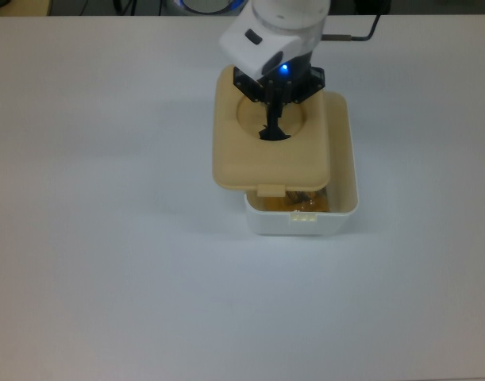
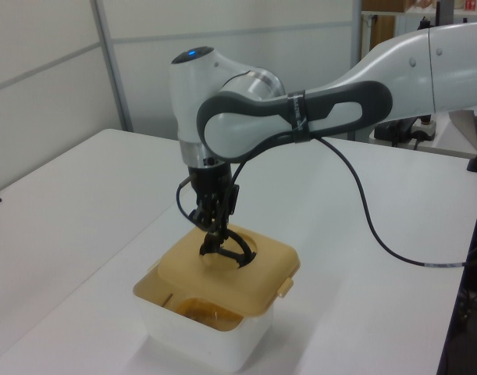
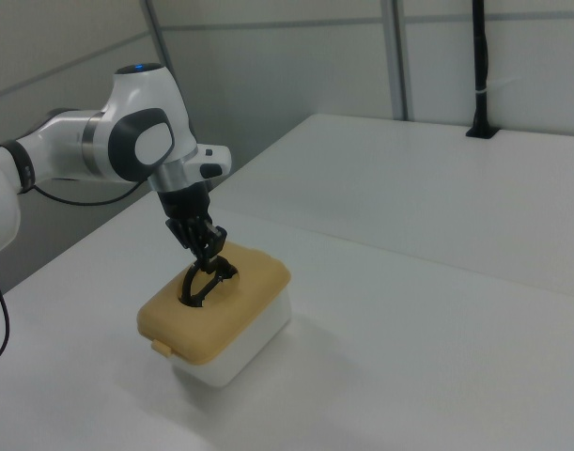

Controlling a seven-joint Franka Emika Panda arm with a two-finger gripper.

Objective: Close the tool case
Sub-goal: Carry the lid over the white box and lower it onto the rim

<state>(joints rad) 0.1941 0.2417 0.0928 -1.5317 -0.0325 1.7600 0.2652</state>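
Under lid (image 1: 271,155), top view, yellow contents (image 1: 306,203)

Robotics lab; bare white table (image 2: 82,203), glass partition panels (image 3: 296,66), trailing cable (image 2: 379,234)

1 tub (image 1: 343,202), 1 lid (image 1: 270,163), 1 yellow clamp (image 1: 306,205) inside, 1 robot arm (image 2: 300,117).

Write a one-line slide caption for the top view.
Franka gripper holds the tan lid by its black handle over the white tub, offset toward the top view's left, not yet seated.
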